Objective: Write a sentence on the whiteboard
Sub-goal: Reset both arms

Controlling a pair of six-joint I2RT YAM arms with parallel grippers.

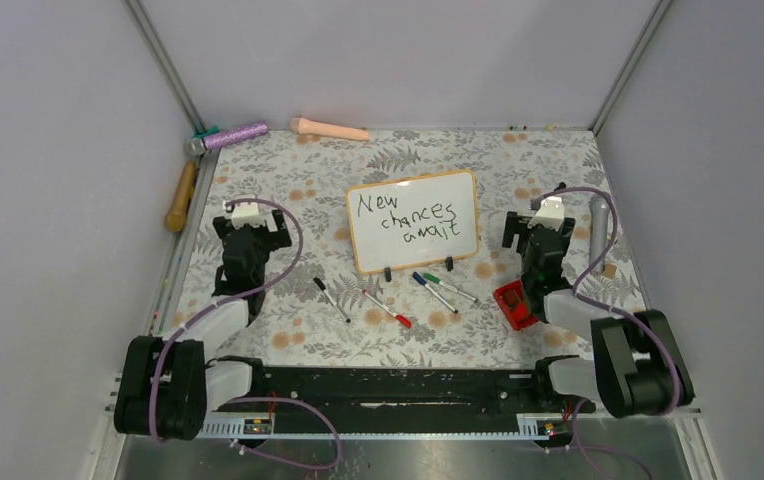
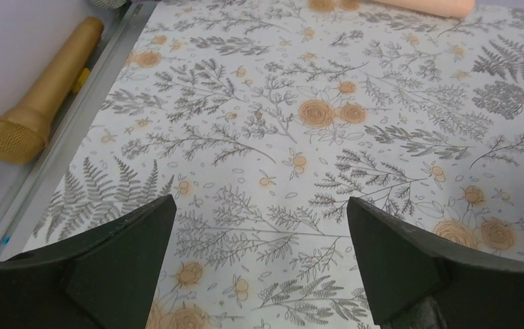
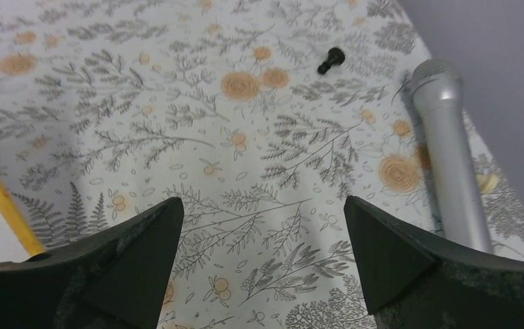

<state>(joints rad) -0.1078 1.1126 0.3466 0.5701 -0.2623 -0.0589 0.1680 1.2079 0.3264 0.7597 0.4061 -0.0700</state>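
Your left jaws and right jaws both stand wide apart, gripping nothing, over the fern-and-flower printed counter [image 1: 303, 180]. Between them, nearer you, lie four slim markers [image 1: 386, 309]. Just beyond, the glossy whiteboard [image 1: 458, 198], wood-framed with rounded corners, stands mid-counter on black feet [image 1: 388, 273]; its handwritten sentence [image 1: 405, 221] reads "New chances await" in three lines.
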